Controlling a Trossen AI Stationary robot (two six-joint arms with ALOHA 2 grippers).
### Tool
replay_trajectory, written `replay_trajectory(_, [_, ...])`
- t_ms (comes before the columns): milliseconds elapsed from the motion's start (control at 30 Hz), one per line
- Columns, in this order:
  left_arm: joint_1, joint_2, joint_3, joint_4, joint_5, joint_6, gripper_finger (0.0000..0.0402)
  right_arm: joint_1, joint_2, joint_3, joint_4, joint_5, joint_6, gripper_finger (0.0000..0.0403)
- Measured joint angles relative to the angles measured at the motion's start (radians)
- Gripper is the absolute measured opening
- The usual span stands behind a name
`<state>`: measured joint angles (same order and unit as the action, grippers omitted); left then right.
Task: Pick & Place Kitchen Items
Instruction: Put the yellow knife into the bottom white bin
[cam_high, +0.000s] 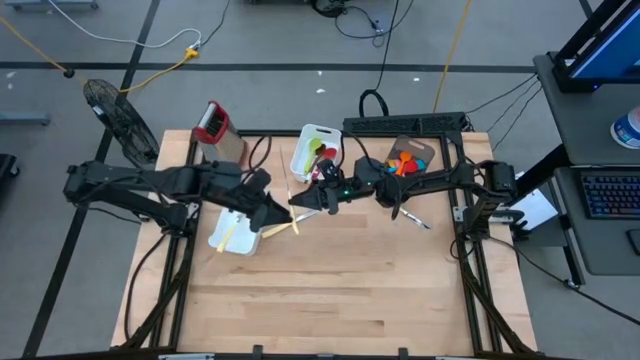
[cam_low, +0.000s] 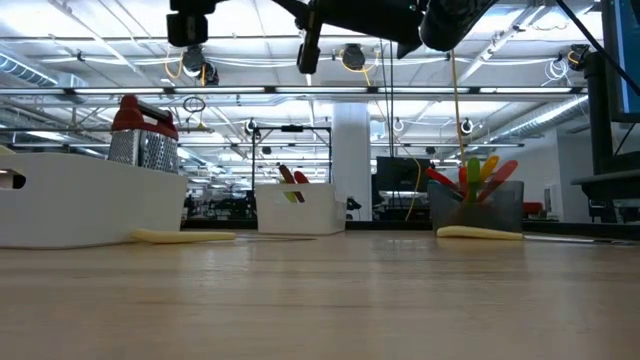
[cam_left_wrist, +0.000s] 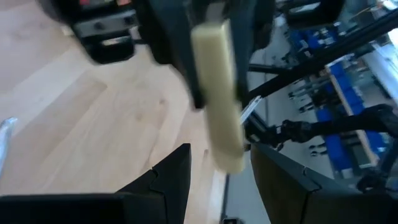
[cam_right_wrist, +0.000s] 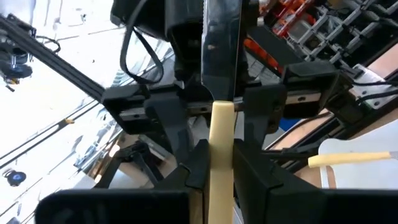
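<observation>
Above the table's middle my two grippers face each other. My right gripper (cam_high: 304, 203) (cam_right_wrist: 221, 158) is shut on a cream-handled metal utensil (cam_right_wrist: 221, 74), whose dark metal part rises above the fingers. My left gripper (cam_high: 282, 210) (cam_left_wrist: 219, 152) is open. Its fingers stand on either side of the handle's free end (cam_left_wrist: 227, 155), with a gap on each side. Another cream-handled piece (cam_high: 230, 236) lies in the near white tray (cam_high: 243, 246). Coloured utensils stand in the far white tray (cam_high: 315, 150) and in a dark bin (cam_high: 410, 158). My right gripper pinches the utensil's cream handle (cam_right_wrist: 221, 134) between its two fingers, just below where the metal part begins. The fingers come about level from the table's right and lie across the utensil. The utensil is lifted clear of the table, with the handle's free end hanging below the fingers.
A metal grater with a red top (cam_high: 212, 125) stands at the far left. A cream-handled piece (cam_high: 412, 217) lies on the table at the right, another (cam_low: 185, 236) beside the near tray. Bare wood (cam_high: 330, 290) fills the near half.
</observation>
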<state>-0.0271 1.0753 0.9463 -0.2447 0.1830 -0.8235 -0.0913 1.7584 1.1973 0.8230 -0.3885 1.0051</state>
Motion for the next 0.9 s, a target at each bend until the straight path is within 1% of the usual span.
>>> replay_trajectory(200, [0.001,0.012,0.000,0.080,0.008,0.002,0.0173,-0.016,-0.001,0.000,0.001,-0.016,-0.005,0.0037])
replay_trajectory(333, [0.007,0.013,0.000,0.090,-0.007,0.000,0.0173,-0.028,-0.002,0.000,0.020,-0.017,-0.002,0.0037])
replay_trajectory(467, [0.029,0.042,0.000,0.096,-0.003,-0.017,0.0173,-0.032,-0.002,0.000,0.026,-0.008,0.001,0.0037])
replay_trajectory(533, [0.041,0.063,0.000,0.101,0.013,-0.027,0.0173,-0.033,-0.002,0.000,0.025,-0.007,0.003,0.0037])
replay_trajectory(733, [0.069,0.135,0.000,0.193,0.079,-0.027,0.0173,-0.032,-0.001,0.000,0.010,-0.008,-0.004,0.0037])
replay_trajectory(900, [0.084,0.135,0.000,0.188,0.106,-0.028,0.0172,-0.033,-0.001,0.000,0.010,-0.008,-0.007,0.0037])
